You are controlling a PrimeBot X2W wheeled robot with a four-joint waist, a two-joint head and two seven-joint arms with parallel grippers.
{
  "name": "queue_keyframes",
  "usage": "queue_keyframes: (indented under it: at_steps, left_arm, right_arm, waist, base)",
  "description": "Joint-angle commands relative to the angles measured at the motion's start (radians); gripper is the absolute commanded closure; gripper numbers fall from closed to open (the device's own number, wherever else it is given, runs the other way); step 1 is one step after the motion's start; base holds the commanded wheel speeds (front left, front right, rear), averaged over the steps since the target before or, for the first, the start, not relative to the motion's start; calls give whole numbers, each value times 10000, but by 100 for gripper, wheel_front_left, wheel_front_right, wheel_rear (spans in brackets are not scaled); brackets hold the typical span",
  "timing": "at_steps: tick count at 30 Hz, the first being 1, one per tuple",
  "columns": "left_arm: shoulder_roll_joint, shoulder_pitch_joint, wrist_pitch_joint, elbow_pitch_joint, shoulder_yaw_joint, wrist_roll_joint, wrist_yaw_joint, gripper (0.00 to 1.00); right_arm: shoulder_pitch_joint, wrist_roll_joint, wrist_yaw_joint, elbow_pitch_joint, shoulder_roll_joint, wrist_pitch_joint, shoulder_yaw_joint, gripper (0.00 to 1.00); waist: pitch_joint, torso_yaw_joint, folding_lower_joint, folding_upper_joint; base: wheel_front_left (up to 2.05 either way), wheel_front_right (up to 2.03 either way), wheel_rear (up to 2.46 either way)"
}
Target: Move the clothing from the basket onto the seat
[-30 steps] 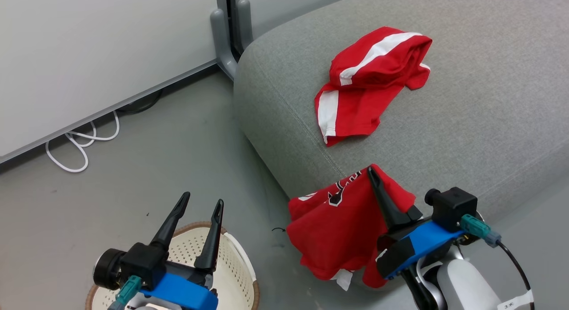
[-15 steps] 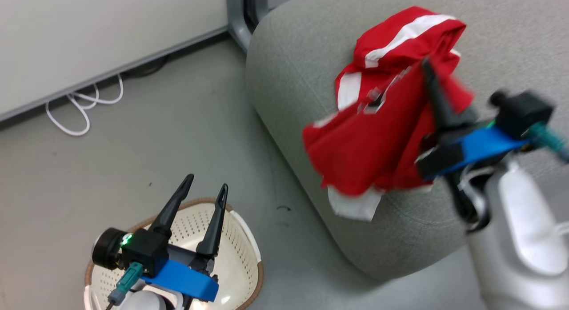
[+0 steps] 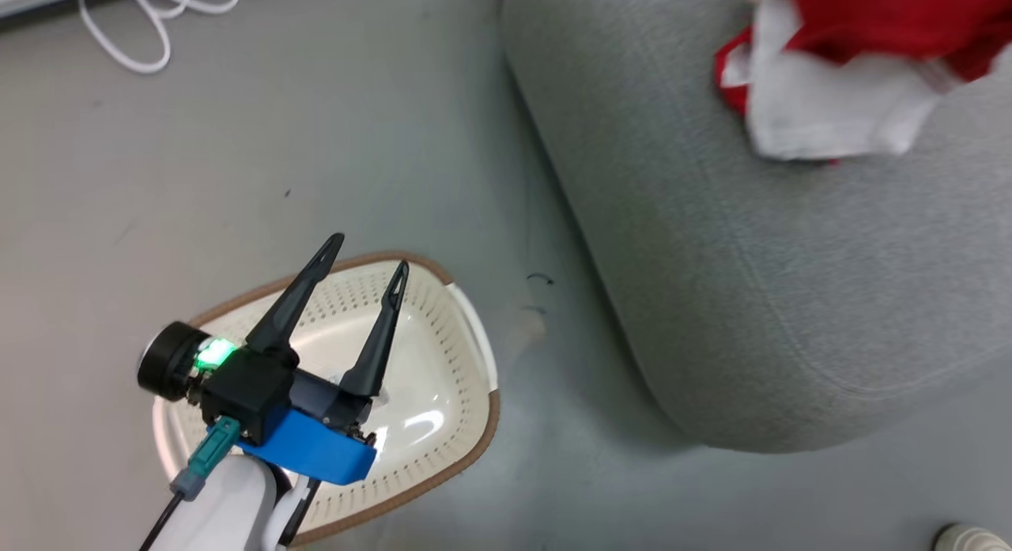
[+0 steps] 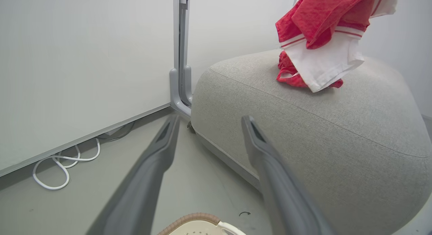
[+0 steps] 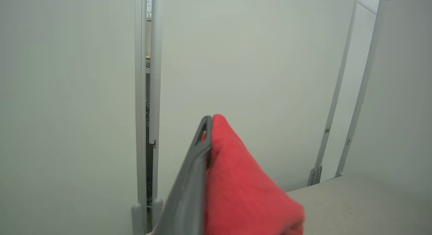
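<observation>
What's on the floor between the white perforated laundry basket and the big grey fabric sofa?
Bare grey floor, apart from a small dark curled mark; the head view shows it between the cream-white perforated basket and the grey upholstered sofa.

Right pincer [image 5: 208, 127] clamped on red clothing [image 5: 243, 191]; grey seat [image 5: 371, 204] lower right.

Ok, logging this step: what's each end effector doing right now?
Left end effector: open, empty, over the basket.
Right end effector: shut on the clothing.
</observation>
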State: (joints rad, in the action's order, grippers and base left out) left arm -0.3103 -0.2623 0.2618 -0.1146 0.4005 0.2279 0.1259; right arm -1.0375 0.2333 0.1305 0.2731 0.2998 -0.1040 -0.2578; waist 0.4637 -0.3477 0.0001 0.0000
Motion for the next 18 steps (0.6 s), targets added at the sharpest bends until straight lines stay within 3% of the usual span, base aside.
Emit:
queue_keyframes:
  at_steps: [1,8,18]
  left_arm:
    - [-120,-319,42,136,62,-53,67,0]
    - [-415,-650,44,752,11,-146,20,0]
    - [-497,-938,45,1381,-9,-293,-31,0]
  right_arm:
    - [-642,-54,5,134,357,-53,-511,100]
    - [-1231,-874,5,882,1104,-545,-1609,100]
    - [12,-2078,4,3048,1032,-100,-2383,100]
  waist:
    - [662,629,-1,0]
    - [1521,1123,-1,0]
    - [2475,1557,-1,0]
  base:
    - [0,0,0]
    - [0,0,0]
    - [0,0,0]
